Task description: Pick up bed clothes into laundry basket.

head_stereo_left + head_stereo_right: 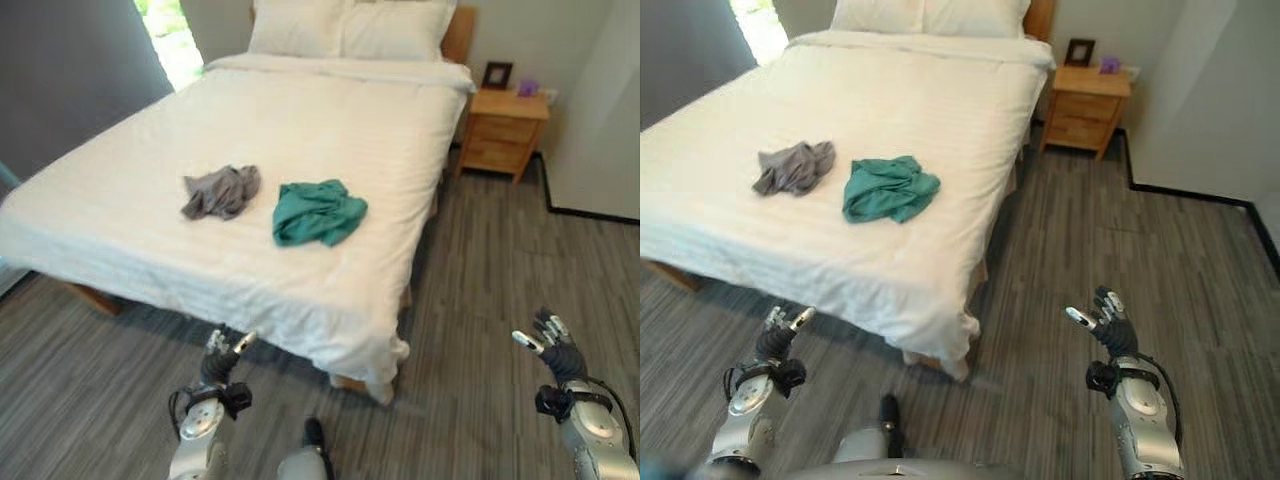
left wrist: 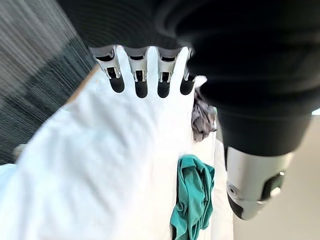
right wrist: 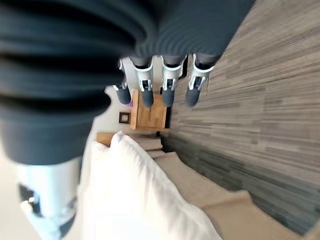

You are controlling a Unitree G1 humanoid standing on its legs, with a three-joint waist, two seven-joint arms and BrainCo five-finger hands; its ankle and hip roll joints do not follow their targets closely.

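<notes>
A crumpled green garment [image 1: 318, 212] lies on the white bed [image 1: 300, 110], towards its near right side. Just left of it sits a bunched grey garment [image 1: 221, 191]. Both also show past my left hand's fingers as the green garment [image 2: 192, 197] and the grey garment [image 2: 202, 119]. My left hand [image 1: 221, 359] hovers high over the floor in front of the bed's near edge, fingers straight and holding nothing. My right hand [image 1: 550, 345] hangs over the floor to the right of the bed, fingers straight and empty.
Two white pillows [image 1: 350, 28] lean on the headboard at the far end. A wooden nightstand [image 1: 503, 128] with a small picture frame [image 1: 496, 74] stands right of the bed. Grey striped floor [image 1: 500, 290] runs between bed and a white wall [image 1: 600, 110].
</notes>
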